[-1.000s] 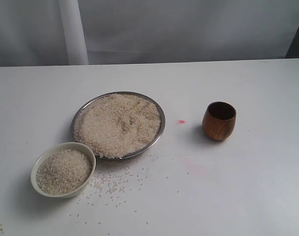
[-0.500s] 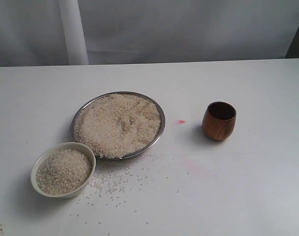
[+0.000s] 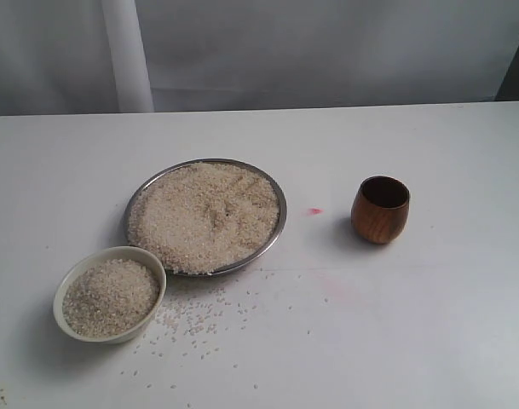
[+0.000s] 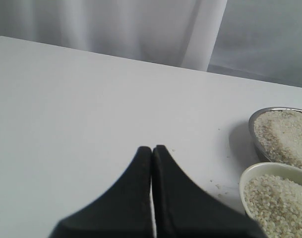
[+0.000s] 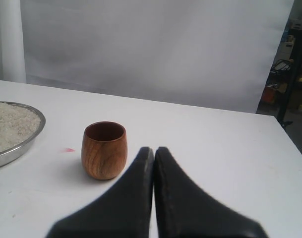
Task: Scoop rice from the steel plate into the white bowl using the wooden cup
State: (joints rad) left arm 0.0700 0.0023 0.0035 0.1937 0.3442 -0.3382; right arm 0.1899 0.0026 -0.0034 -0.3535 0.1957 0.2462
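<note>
The steel plate (image 3: 278,204) sits mid-table, heaped with rice (image 3: 204,215). Near its front left stands the white bowl (image 3: 72,277), filled with rice too. The wooden cup (image 3: 380,210) stands upright and empty to the plate's right. Neither gripper shows in the exterior view. In the left wrist view my left gripper (image 4: 151,148) is shut on nothing, with the bowl (image 4: 255,173) and plate (image 4: 253,126) off to one side. In the right wrist view my right gripper (image 5: 153,149) is shut and empty, well away from the cup (image 5: 103,150), which stands ahead and to the left.
Loose grains (image 3: 199,319) lie scattered on the white table in front of the plate and bowl. A small pink mark (image 3: 314,210) sits between plate and cup. A white curtain hangs behind the table's far edge.
</note>
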